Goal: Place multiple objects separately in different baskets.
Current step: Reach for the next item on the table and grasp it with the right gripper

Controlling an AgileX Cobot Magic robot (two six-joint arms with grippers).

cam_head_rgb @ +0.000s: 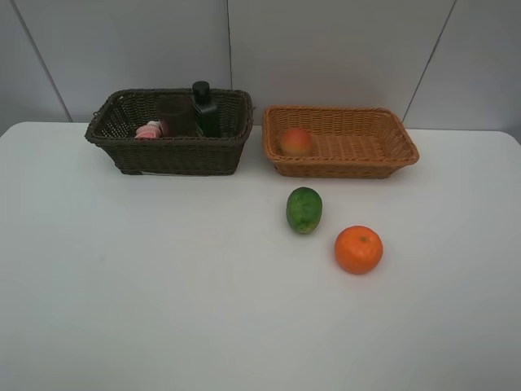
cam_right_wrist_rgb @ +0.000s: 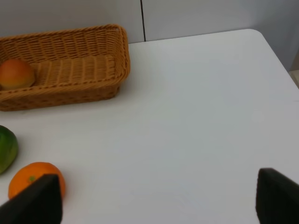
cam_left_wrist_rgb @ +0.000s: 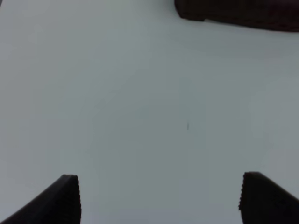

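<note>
The dark brown basket at the back left holds a pink white-capped bottle, a purplish cup and a black bottle. In the orange-tan basket to its right lies a red-orange peach-like fruit. A green oval fruit and an orange rest on the table in front of it. Neither arm shows in the exterior high view. My left gripper is open over bare table. My right gripper is open and empty, with the orange by one fingertip.
The white table meets a grey panelled wall behind the baskets. The right wrist view shows the tan basket, the peach-like fruit, the green fruit and the table's rounded corner. A corner of the dark basket appears in the left wrist view.
</note>
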